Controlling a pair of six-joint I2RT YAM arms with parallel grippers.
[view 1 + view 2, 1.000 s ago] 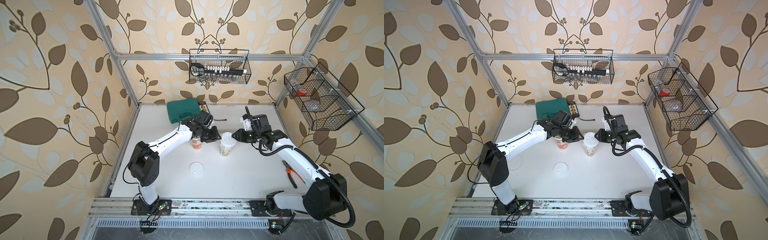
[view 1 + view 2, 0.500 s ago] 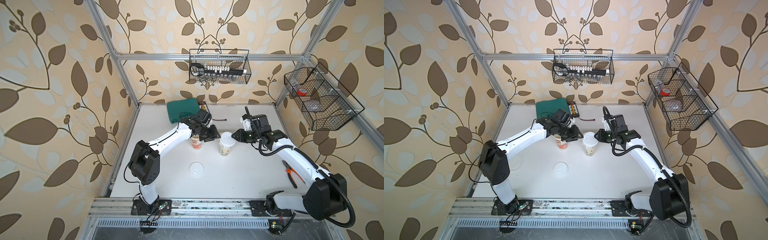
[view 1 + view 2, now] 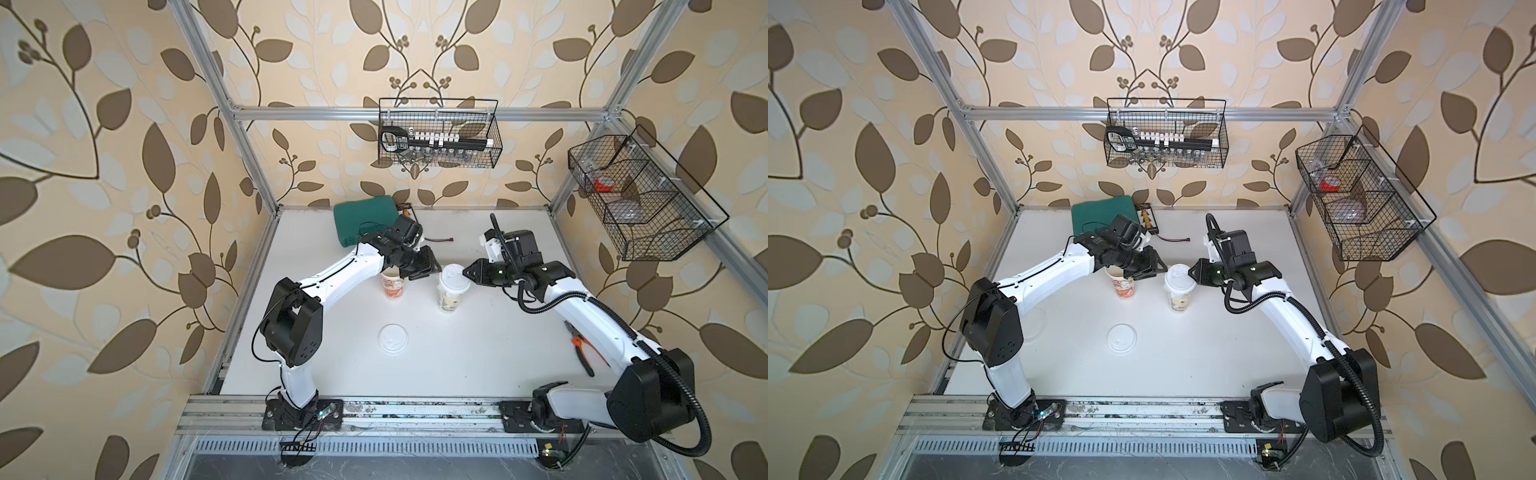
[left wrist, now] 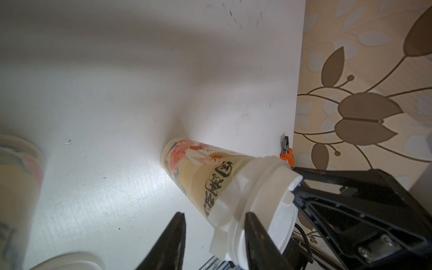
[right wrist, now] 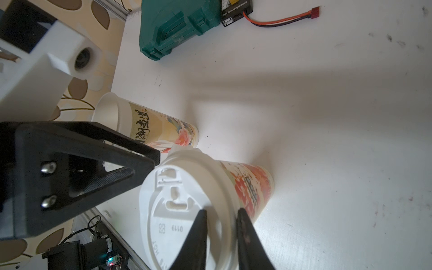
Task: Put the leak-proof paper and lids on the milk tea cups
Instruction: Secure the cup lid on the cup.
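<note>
The right gripper (image 5: 221, 211) pinches the rim of the white lid (image 5: 177, 210) capping the green-beige cup (image 3: 448, 299), which stands at 3 o'clock from the open red-orange cup (image 3: 392, 286). The leak-proof paper (image 4: 223, 207) appears trapped under that lid, its edge sticking out. The left gripper (image 4: 215, 214) is spread beside it.

Your worktop (image 3: 457, 353) is smooth and white with a soft sheen, scuffed in places. The lidded milk tea cup (image 4: 198, 177) is printed paper, slightly glossy; its lid (image 5: 187, 187) is matt moulded white plastic. At 11 o'clock the tool case (image 5: 177, 28) is hard green plastic; the wire basket (image 3: 440, 133) is black metal.
</note>
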